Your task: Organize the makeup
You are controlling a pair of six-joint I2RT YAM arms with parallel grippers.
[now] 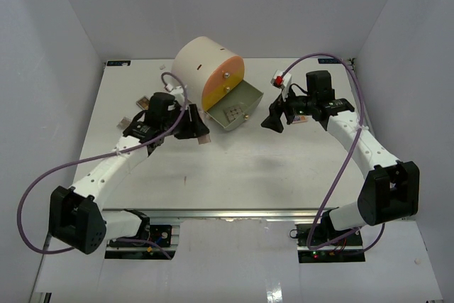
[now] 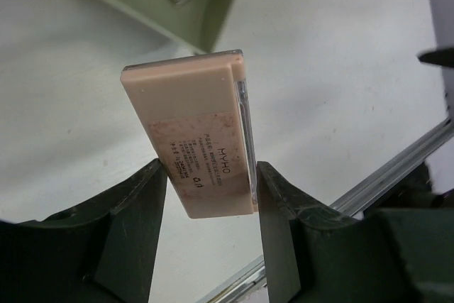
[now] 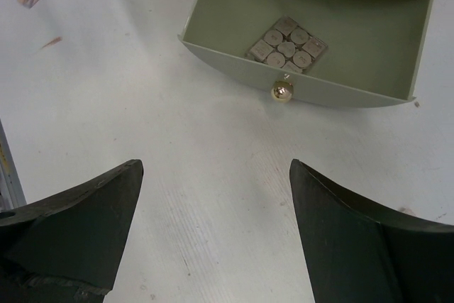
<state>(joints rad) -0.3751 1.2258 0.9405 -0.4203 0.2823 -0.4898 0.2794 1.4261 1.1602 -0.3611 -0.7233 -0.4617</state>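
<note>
A flat pinkish-tan rectangular palette [image 2: 191, 118] with printed text sits between the fingers of my left gripper [image 2: 211, 168], which is shut on its near end. From above, the left gripper [image 1: 195, 129] holds that palette [image 1: 204, 140] just left of the open drawer [image 1: 245, 97]. A small square colour palette [image 3: 287, 46] lies inside the drawer. My right gripper [image 3: 216, 164] stands wide open over bare table in front of the drawer's gold knob [image 3: 281, 91], holding nothing. In the top view the right gripper [image 1: 272, 120] is to the drawer's right.
The cream cylindrical drawer unit [image 1: 202, 65] with its orange front stands at the back centre. More small makeup items [image 1: 135, 117] lie behind the left arm. A red-and-white object [image 1: 280, 78] sits near the right wrist. White walls enclose the table.
</note>
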